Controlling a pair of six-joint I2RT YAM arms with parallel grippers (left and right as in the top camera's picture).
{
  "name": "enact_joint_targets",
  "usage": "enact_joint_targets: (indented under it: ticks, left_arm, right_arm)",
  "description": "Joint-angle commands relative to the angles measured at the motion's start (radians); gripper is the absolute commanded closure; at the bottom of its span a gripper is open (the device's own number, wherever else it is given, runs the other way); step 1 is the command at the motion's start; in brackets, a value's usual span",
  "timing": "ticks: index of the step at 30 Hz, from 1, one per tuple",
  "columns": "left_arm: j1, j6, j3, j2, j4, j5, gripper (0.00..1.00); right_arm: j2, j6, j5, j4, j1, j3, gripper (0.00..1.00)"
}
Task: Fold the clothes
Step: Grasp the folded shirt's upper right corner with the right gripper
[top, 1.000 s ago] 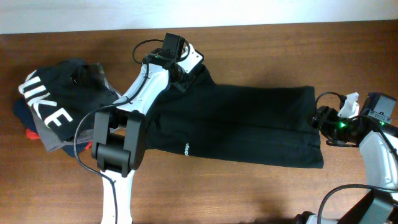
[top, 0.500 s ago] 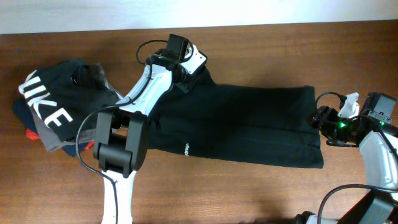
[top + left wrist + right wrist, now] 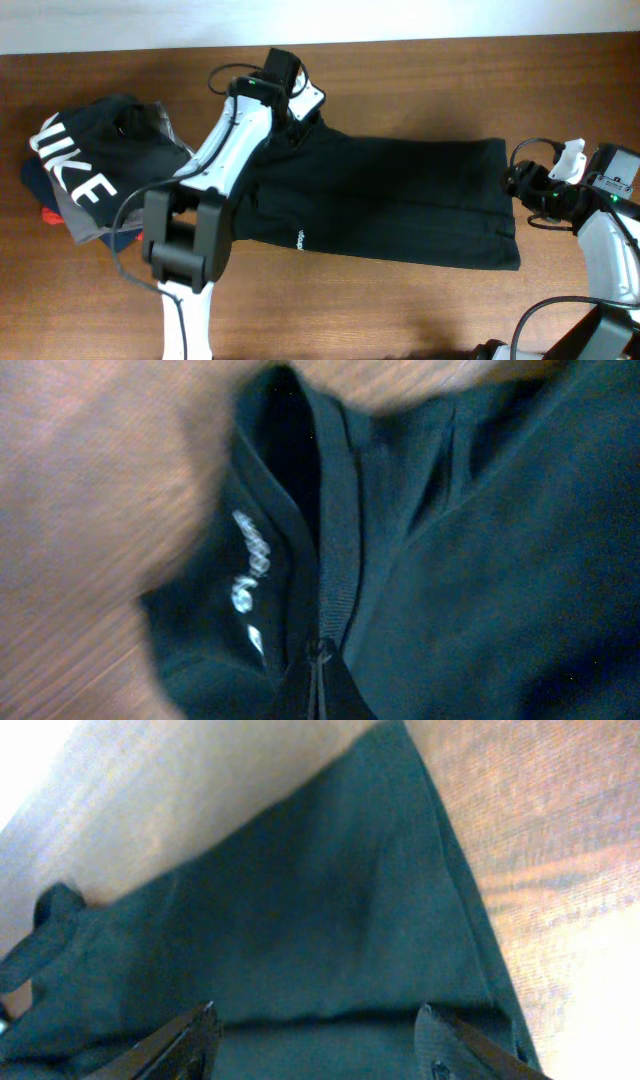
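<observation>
From overhead, the black T-shirt [image 3: 400, 205] lies in a long band across the middle of the bench [image 3: 400, 315], its collar toward the far left and its hem toward the right. The tiny white logo [image 3: 300, 240] sits at the shirt's near edge. My left pincer [image 3: 296, 113] is at the collar; since half a second ago that wrist has shifted slightly up and left, and the fabric around it has barely moved. My right pincer [image 3: 520, 185] sits just beside the hem end, and its wrist has drawn a little away to the right. The black NIKE garment [image 3: 75, 165] tops a pile at the left, well apart from the shirt.

In the left wrist view, my left pincer [image 3: 319, 660] is closed to a narrow point on the ribbed collar [image 3: 338, 530], with the white-printed neck label [image 3: 252, 565] just beside it.

In the right wrist view, my right pincer [image 3: 318, 1032] is spread wide, holding nothing, its fingers [image 3: 195, 1030] standing over the black T-shirt [image 3: 300, 910], with the bench [image 3: 560, 840] beyond.
</observation>
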Motion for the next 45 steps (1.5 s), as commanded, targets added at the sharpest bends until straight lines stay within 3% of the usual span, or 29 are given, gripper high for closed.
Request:
enact_joint_targets:
  ticks: [1, 4, 9, 17, 20, 23, 26, 30, 38, 41, 45]
  left_arm:
    - [0.001, -0.045, 0.035, -0.128, -0.016, -0.053, 1.0]
    - [0.001, -0.069, 0.035, -0.166, -0.012, -0.096, 1.0]
    - [0.001, -0.069, 0.035, -0.202, -0.013, -0.097, 1.0]
    - [0.001, -0.069, 0.035, -0.205, -0.028, -0.096, 1.0]
    - [0.001, -0.069, 0.035, -0.204, -0.024, -0.096, 1.0]
    - [0.001, -0.069, 0.035, -0.203, -0.008, -0.096, 0.81]
    - [0.001, -0.069, 0.035, -0.199, 0.009, -0.096, 0.69]
    - [0.001, -0.069, 0.035, -0.187, 0.019, -0.084, 0.67]
    - [0.001, -0.07, 0.035, -0.161, 0.017, -0.069, 0.67]
    - [0.001, -0.069, 0.035, -0.161, 0.018, -0.07, 0.67]
    - [0.001, -0.069, 0.035, -0.147, 0.026, -0.066, 0.67]
  right_arm:
    - [0.014, 0.013, 0.006, 0.045, 0.008, 0.016, 0.33]
    - [0.069, 0.079, 0.057, 0.123, 0.008, 0.016, 0.39]
    - [0.196, 0.136, 0.078, 0.276, 0.007, 0.037, 0.41]
    - [0.482, 0.074, 0.065, 0.196, 0.008, 0.301, 0.39]
    - [0.574, 0.007, -0.033, 0.193, 0.016, 0.391, 0.3]
    - [0.626, 0.008, -0.036, 0.191, 0.033, 0.436, 0.26]
    - [0.66, 0.007, -0.028, 0.204, 0.055, 0.443, 0.26]
    - [0.701, 0.008, 0.006, 0.218, 0.09, 0.443, 0.27]
    - [0.718, 0.008, 0.048, 0.217, 0.124, 0.443, 0.6]
    - [0.713, 0.008, 0.048, 0.201, 0.119, 0.443, 0.85]
    - [0.68, 0.008, 0.047, 0.173, 0.104, 0.447, 0.96]
